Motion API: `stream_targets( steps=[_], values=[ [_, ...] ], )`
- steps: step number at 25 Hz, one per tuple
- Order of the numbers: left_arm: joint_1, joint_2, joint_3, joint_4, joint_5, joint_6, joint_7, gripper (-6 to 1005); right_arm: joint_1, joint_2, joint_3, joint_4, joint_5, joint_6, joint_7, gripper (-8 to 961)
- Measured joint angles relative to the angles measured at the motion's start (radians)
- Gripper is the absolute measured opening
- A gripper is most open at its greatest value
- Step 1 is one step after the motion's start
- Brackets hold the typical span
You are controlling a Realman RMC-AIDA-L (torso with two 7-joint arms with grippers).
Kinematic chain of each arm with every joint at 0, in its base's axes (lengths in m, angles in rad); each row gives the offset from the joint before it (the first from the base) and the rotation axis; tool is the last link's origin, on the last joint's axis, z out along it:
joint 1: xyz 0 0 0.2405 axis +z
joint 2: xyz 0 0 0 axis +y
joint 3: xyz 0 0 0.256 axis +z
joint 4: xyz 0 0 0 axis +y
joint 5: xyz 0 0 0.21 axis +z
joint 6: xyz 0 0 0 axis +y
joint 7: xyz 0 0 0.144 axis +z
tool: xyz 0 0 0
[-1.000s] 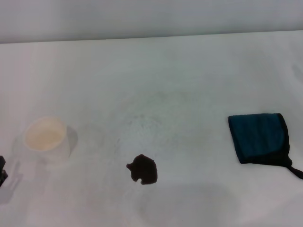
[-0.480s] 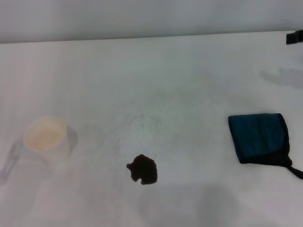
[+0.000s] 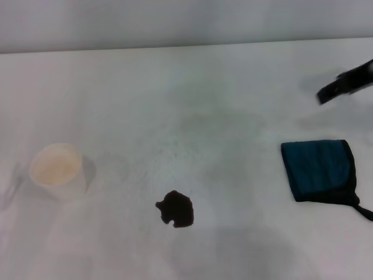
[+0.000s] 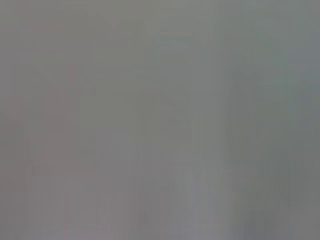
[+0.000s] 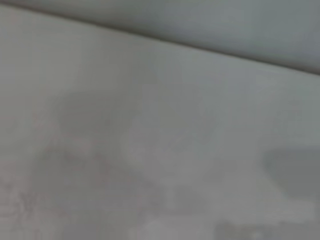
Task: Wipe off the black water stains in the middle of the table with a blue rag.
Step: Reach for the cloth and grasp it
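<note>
One of my grippers shows, the right gripper (image 3: 345, 87), a dark blurred shape at the far right of the plain white speckled table (image 3: 192, 105); whether its fingers are wide or narrow I cannot tell. Just nearside of it, apart, lies the dark teal-blue folded rag (image 3: 319, 170) (black edging, short loop tail). Well off to its left sits the ragged brown-black water stain (image 3: 175, 208), and farther left a white paper cup (image 3: 57, 170).

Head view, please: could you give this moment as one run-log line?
stage: approach | right end effector: above blue rag, no contact | black water stains: unwiped | left arm: out of view
</note>
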Motion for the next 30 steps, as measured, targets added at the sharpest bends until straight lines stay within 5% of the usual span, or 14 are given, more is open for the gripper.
stream_targets(
  steps=[16,30],
  values=[
    [-0.036,0.000,0.000,-0.021,-0.024,-0.011,-0.001,887,0.003,0.001,-0.460,0.145,-0.037,-0.045,0.379,706],
    [-0.038,-0.002,0.000,-0.022,-0.043,-0.008,-0.001,888,0.084,-0.003,-0.523,0.381,-0.094,-0.146,0.400,704]
  ],
)
